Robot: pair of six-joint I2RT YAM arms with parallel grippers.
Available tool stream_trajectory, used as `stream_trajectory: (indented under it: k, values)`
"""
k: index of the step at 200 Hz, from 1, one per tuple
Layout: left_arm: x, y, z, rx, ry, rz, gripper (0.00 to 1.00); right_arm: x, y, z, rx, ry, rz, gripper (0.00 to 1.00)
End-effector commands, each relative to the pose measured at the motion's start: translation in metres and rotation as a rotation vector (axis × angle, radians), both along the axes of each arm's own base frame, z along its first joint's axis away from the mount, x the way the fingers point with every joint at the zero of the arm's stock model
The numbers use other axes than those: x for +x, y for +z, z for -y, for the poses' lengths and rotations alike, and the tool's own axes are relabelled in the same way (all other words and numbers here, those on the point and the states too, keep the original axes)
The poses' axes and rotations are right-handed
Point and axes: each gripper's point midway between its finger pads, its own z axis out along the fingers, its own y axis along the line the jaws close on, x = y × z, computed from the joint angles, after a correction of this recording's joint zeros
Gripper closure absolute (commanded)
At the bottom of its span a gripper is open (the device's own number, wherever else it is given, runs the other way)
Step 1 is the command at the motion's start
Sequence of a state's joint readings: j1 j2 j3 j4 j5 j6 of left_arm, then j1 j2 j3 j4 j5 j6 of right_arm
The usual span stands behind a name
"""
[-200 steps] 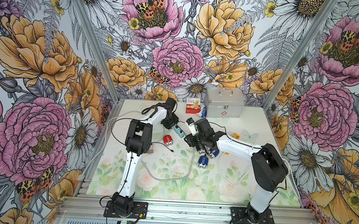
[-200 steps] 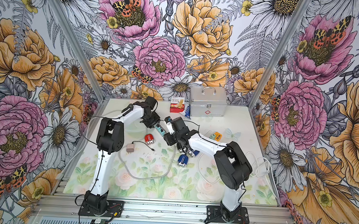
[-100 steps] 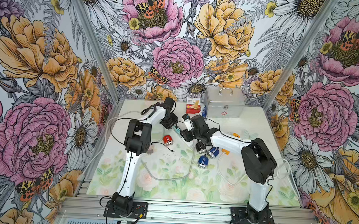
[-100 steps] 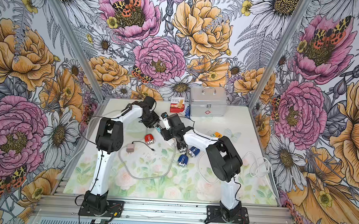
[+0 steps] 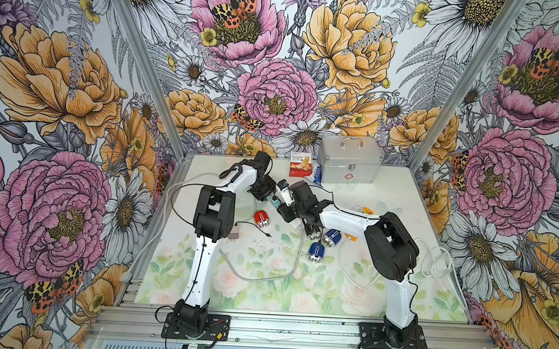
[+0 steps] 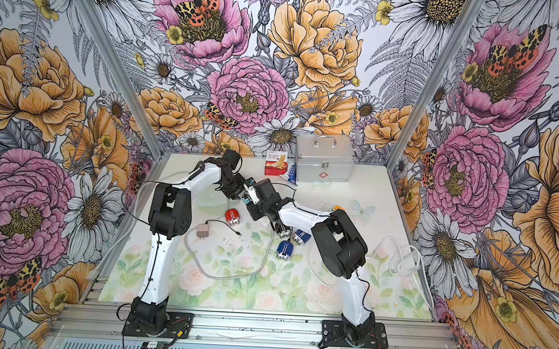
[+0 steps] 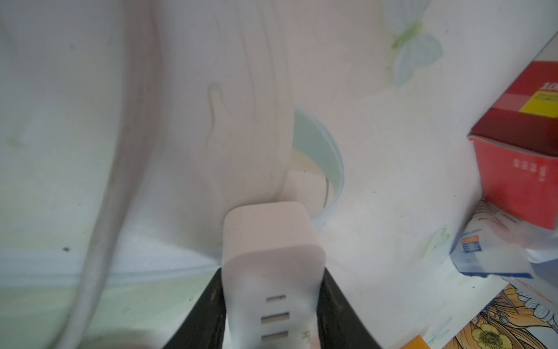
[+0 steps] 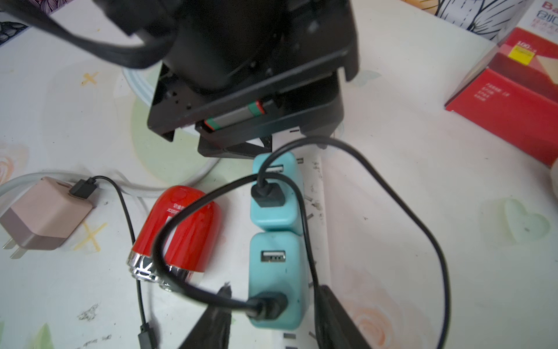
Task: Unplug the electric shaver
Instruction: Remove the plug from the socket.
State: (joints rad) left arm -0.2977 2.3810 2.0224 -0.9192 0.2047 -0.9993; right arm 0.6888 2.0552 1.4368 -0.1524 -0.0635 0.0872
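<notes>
Evidently you are mid-task: your left gripper [image 7: 271, 273] is clamped on the end of the white power strip [image 7: 268, 232]. The red electric shaver [image 8: 181, 229] lies on the mat just beside the strip. The nearer teal USB charger [image 8: 273, 256] sits plugged in, black cable [image 8: 392, 193] attached; which shaver it feeds cannot be traced. Your right gripper [image 8: 275, 290] straddles that charger, jaws not yet pinching, so the pull is left.
</notes>
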Motion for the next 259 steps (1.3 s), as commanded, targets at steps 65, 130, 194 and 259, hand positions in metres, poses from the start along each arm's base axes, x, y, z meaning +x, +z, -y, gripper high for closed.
stream_trajectory:
  k: [65,130,194,259]
  values:
    - [-0.015,-0.026,0.010,-0.036,-0.006,-0.101,0.63,0.011,-0.004,-0.007,-0.043,-0.012,0.052,0.65]
    - [-0.017,-0.032,0.009,-0.024,-0.008,-0.112,0.64,0.014,0.022,-0.011,-0.007,-0.020,0.088,0.79]
    - [-0.021,-0.037,0.009,-0.016,-0.013,-0.123,0.67,0.016,0.051,-0.016,0.170,-0.056,0.005,0.88]
    - [-0.023,-0.041,0.009,-0.025,-0.010,-0.136,0.69,0.000,0.051,-0.023,-0.072,0.015,0.216,0.89]
